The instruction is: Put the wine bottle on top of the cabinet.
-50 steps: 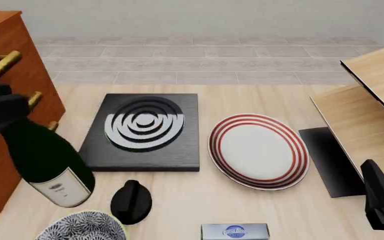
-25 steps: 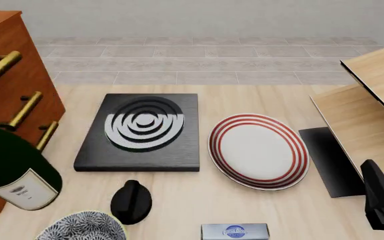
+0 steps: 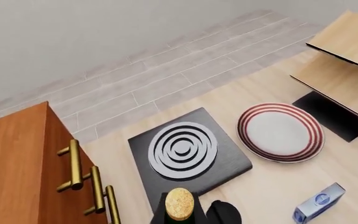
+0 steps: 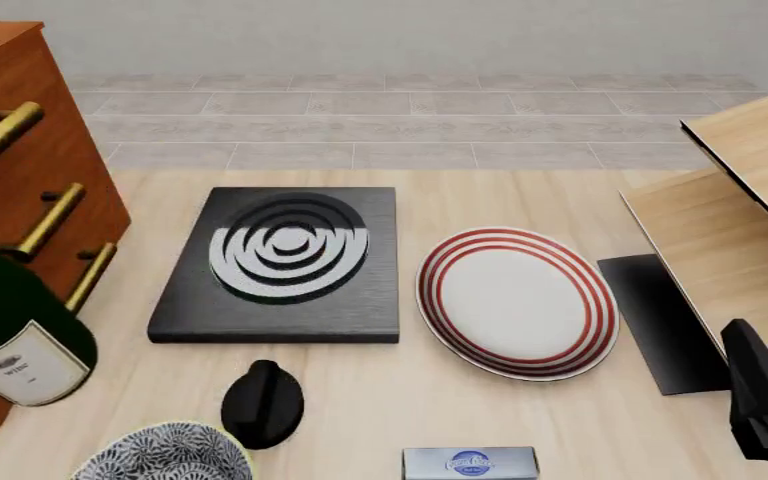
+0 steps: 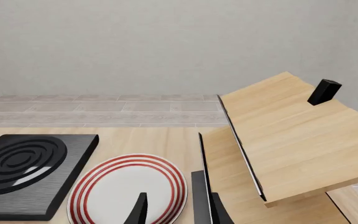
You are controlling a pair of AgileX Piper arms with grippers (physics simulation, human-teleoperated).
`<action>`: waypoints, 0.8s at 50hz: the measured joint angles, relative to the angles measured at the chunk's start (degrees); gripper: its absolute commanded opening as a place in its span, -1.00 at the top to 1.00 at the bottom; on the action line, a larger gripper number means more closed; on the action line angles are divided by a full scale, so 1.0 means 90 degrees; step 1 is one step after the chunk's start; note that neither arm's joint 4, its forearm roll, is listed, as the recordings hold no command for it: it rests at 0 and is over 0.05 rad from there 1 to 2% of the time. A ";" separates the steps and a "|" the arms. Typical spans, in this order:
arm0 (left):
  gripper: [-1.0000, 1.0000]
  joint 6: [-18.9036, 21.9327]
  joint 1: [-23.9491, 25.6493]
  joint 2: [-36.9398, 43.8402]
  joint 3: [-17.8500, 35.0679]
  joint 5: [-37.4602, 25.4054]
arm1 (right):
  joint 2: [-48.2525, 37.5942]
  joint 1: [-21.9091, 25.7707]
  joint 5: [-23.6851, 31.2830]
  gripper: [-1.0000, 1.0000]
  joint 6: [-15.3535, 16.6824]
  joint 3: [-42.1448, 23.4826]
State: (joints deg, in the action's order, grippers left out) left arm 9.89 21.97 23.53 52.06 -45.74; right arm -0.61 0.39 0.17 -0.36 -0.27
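Observation:
The wine bottle [image 4: 8, 318] hangs tilted in the air at the front view's left edge, in front of the cabinet's lower handles; only its dark green body and white label show. Its tan cork [image 3: 180, 204] sits close under the left wrist camera. My left gripper is out of the front view and its fingers show on both sides of the cork in the wrist view; it holds the bottle by the neck. The reddish-brown cabinet [image 4: 21, 150] with brass bar handles stands at the left, also in the left wrist view [image 3: 17, 168]. My right gripper [image 5: 176, 213] is open and empty, low at the right [image 4: 763, 400].
A black board with white rings [image 4: 284, 262] lies in the middle, a red-striped plate [image 4: 518, 300] to its right. A black knob [image 4: 263, 402], a patterned bowl [image 4: 164, 456] and a small blue-labelled box [image 4: 470, 463] are at the front. Pale slanted wood panels [image 4: 744, 190] stand at the right.
The bottle has swung to the left, toward the cabinet's front. The left gripper, seen on its neck a second ago, has left the front view. The right arm has not moved.

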 measured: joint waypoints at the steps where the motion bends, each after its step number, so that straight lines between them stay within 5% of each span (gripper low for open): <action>1: 1.00 -0.0037 0.0024 0.0014 0.0056 -0.0017 | 0.0000 0.0000 0.0000 -1.00 0.0000 0.0000; 40: 1.00 -0.0086 -0.0287 0.1228 0.2433 -0.1457 | 0.0000 0.0000 0.0000 -1.00 0.0000 0.0000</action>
State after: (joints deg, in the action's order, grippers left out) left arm 9.11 19.38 34.58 73.96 -58.86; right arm -0.61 0.39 0.17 -0.36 -0.27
